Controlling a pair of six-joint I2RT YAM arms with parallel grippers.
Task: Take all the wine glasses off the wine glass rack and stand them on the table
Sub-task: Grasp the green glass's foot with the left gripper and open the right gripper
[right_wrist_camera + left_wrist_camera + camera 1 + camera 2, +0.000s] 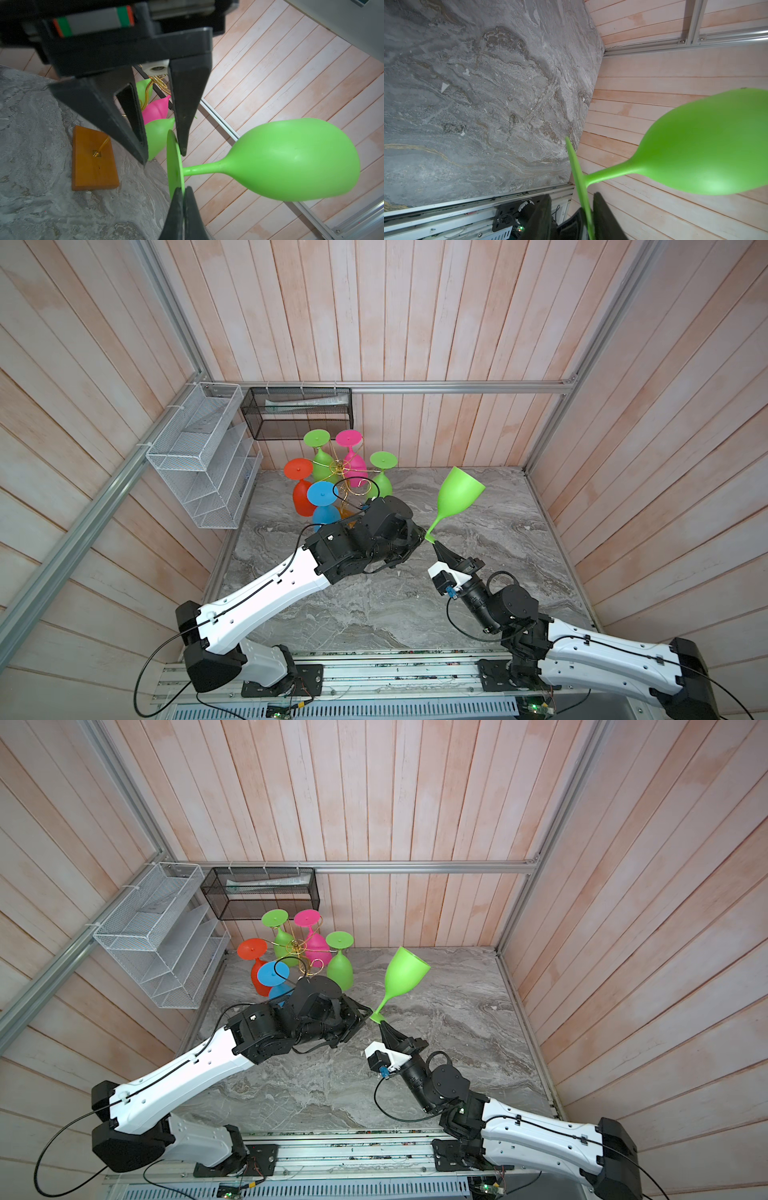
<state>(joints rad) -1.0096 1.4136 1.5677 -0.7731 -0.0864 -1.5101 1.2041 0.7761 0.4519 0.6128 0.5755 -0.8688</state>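
A green wine glass (457,493) (405,973) hangs tilted in the air over the marble table, off the wine glass rack (343,468) (294,946). My right gripper (435,545) (184,191) is shut on the rim of its round foot. From the other side my left gripper (417,536) (572,196) straddles the same foot, jaws still apart, one finger (187,116) close against the disc. The glass bowl (706,149) (291,162) points away from both grippers. The rack's amber wooden base (93,158) shows behind them, with several coloured glasses hanging on it.
A white wire basket (199,456) and a black mesh basket (297,414) hang on the back-left walls near the rack. Wood-panel walls with aluminium rails enclose the grey marble table (374,614). The arms' mounting rail runs along the front edge.
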